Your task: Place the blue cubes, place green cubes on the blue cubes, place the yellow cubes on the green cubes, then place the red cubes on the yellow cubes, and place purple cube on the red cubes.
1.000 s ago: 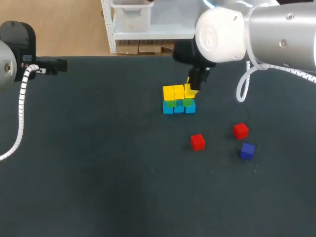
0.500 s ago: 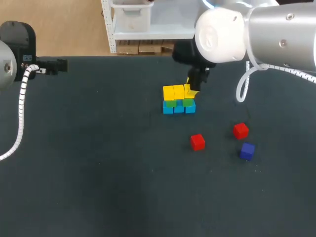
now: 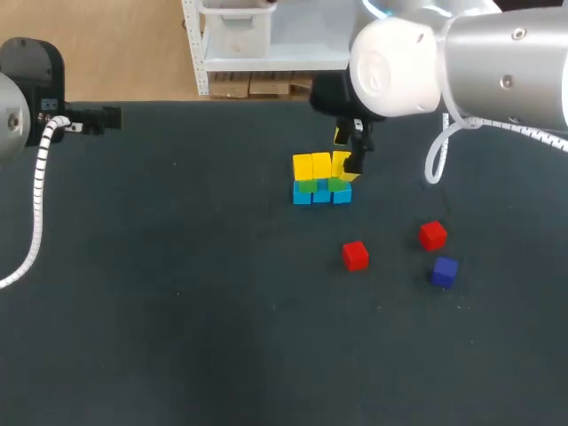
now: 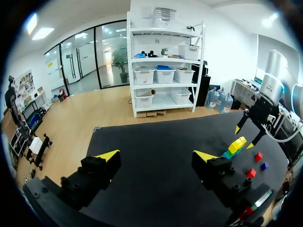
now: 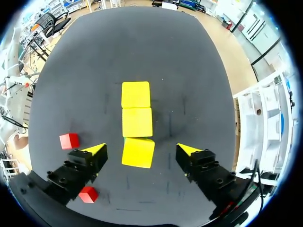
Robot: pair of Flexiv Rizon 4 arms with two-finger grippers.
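My right gripper (image 5: 142,150) hangs over one end of the stack. Its fingers are wide apart, one on each side of the nearest yellow cube, and they do not touch it. It holds nothing.

Three yellow cubes (image 3: 320,165) sit in a row on top of the stack. Under them are the green cubes (image 3: 307,185). The blue cubes (image 3: 321,194) are at the bottom, on the tabletop (image 3: 177,311). The stack stands near the middle of the tabletop, a bit closer to the far edge.

Two red cubes (image 3: 355,256) lie toward the right edge, apart from each other and away from the stack. The purple cube (image 3: 444,271) lies close to the red one that is nearer the right edge.

My left gripper (image 4: 156,156) is open too, with nothing between its fingers. It is by the far left corner, well away from the cubes.
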